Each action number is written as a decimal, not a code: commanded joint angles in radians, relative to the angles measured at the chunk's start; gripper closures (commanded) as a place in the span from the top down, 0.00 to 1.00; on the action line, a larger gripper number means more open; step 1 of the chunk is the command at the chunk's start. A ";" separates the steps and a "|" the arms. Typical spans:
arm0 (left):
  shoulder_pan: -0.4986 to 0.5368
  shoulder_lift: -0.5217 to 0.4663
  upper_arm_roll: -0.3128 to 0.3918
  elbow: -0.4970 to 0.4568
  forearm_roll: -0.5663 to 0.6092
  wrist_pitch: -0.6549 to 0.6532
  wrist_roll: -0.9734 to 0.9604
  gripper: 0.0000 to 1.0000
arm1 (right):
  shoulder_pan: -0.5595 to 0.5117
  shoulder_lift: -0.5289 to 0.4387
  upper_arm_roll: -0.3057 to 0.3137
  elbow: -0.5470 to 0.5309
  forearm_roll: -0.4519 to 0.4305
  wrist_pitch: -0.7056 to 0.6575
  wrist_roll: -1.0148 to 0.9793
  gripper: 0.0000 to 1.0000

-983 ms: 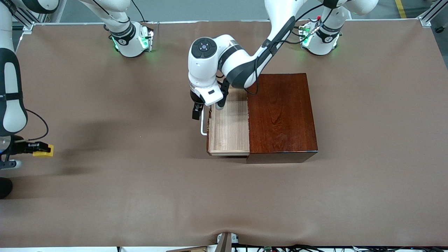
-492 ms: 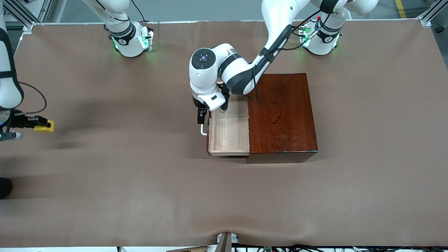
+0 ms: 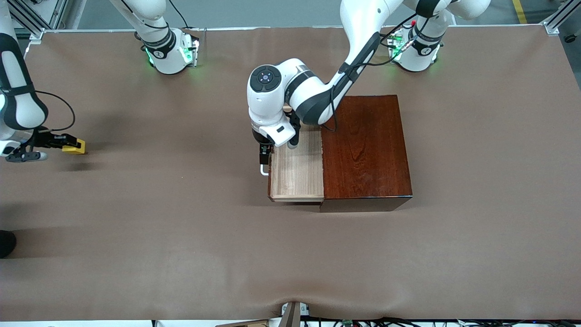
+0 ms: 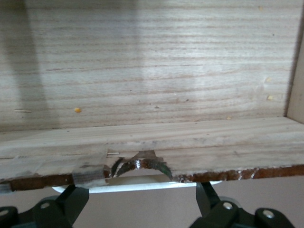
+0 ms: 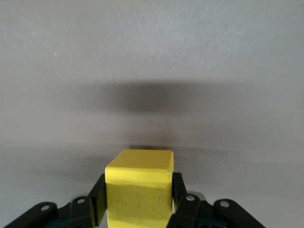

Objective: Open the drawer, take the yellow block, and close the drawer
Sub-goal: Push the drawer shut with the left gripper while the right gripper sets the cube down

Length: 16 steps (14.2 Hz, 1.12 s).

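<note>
I see my right gripper (image 3: 68,144) clamped on the yellow block (image 3: 74,146) above the table's right-arm end, while my left gripper (image 3: 263,156), fingers spread, straddles the white handle (image 3: 263,170) of the open drawer (image 3: 297,168).

Two white arms with rounded glossy shells and dark grey to black joint bands.
Bases: white cylinders with a black ring and green lights.
Left arm: round dark cap with small buttons on the wrist joint above the left gripper (image 3: 263,156); black cables along the forearm; white camera block beside the claw.
Left gripper: black fingers (image 4: 71,202), silver screw heads at their roots.
Right arm: black cable looped above the right gripper (image 3: 58,140).
Right gripper: black fingers (image 5: 97,198), silver screws below them.
</note>
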 commanded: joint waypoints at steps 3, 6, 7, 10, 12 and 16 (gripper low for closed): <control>-0.019 0.001 0.030 0.014 0.109 -0.196 -0.018 1.00 | -0.011 -0.019 0.027 -0.032 0.071 0.055 -0.019 0.14; -0.021 0.001 0.039 0.014 0.165 -0.221 -0.018 1.00 | 0.018 -0.002 0.025 -0.021 0.135 0.079 -0.006 0.13; -0.021 0.001 0.039 0.014 0.174 -0.227 -0.018 1.00 | 0.026 0.001 0.025 -0.013 0.144 0.083 -0.004 0.13; -0.021 0.001 0.040 0.014 0.176 -0.257 -0.018 1.00 | 0.034 0.013 0.025 -0.003 0.147 0.092 -0.004 0.34; -0.021 0.000 0.049 0.014 0.199 -0.280 -0.017 1.00 | 0.037 0.028 0.025 0.016 0.149 0.090 -0.004 0.80; -0.020 -0.009 0.069 0.014 0.227 -0.334 -0.017 1.00 | 0.050 0.021 0.025 0.056 0.149 0.052 -0.004 1.00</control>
